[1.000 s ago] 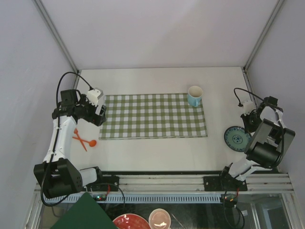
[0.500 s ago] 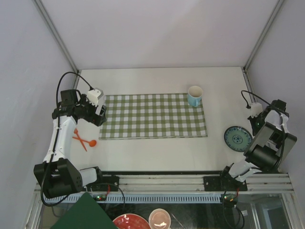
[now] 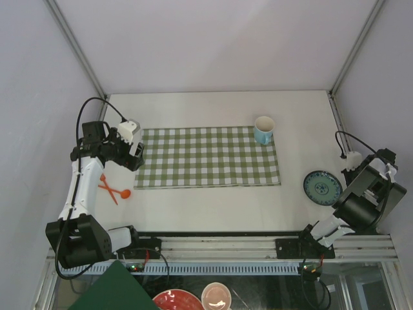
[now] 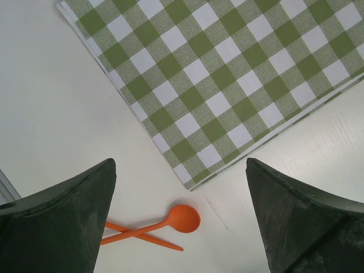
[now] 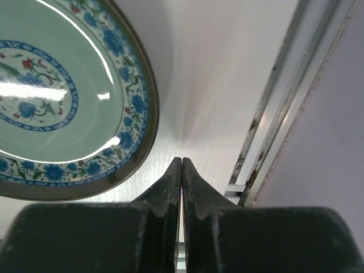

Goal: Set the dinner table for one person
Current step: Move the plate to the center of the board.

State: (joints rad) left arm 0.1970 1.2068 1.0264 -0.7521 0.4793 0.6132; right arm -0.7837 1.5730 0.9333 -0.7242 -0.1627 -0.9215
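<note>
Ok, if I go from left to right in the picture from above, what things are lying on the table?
crossed orange utensils → green-and-white checked cloth → light blue mug at the cloth's far right corner → green plate with a blue flowered rim

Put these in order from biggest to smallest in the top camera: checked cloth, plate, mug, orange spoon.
1. Checked cloth, by far.
2. Plate.
3. Mug and orange spoon: too close to rank; the spoon looks about as long but much thinner.
</note>
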